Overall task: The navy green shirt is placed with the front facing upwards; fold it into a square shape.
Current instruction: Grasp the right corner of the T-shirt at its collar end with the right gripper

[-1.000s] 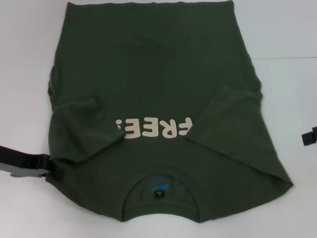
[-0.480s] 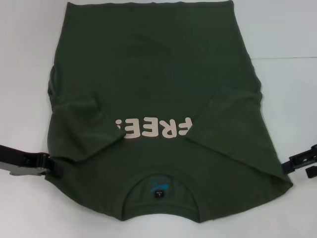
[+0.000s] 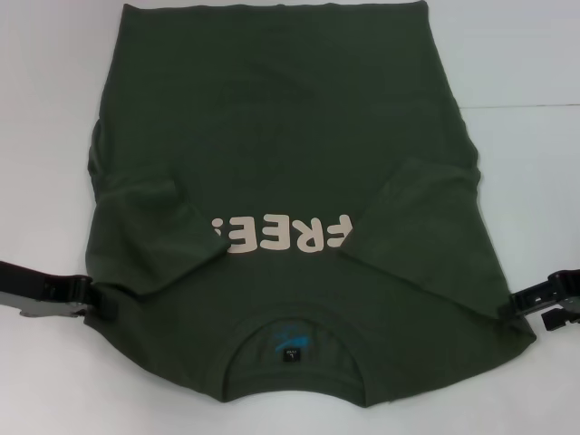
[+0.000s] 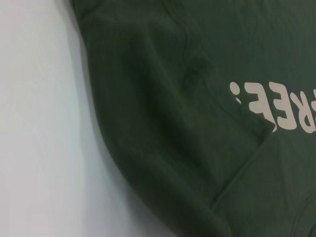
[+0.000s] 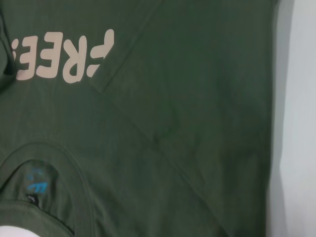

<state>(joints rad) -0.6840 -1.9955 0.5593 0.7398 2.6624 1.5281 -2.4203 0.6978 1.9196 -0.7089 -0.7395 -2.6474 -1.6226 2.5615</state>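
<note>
The navy green shirt [image 3: 290,136] lies flat on the white table, front up, collar [image 3: 292,385] nearest me, with both sleeves folded inward over the white "FREE!" print [image 3: 281,234]. My left gripper [image 3: 98,304] sits at the shirt's left shoulder edge, touching the cloth. At the right shoulder edge is my right gripper [image 3: 524,308], open, its upper finger against the fabric. The left wrist view shows the shirt [image 4: 187,123] and its side edge. In the right wrist view are the shirt [image 5: 197,123], the folded sleeve and the neck label [image 5: 37,185].
The white table [image 3: 45,136] surrounds the shirt on both sides. The shirt's hem reaches the far edge of the view. A faint seam line [image 3: 526,107] crosses the table at the right.
My right gripper has come in from the right edge of the view to the shirt's right shoulder. The left gripper has shifted only slightly. The shirt lies as before.
</note>
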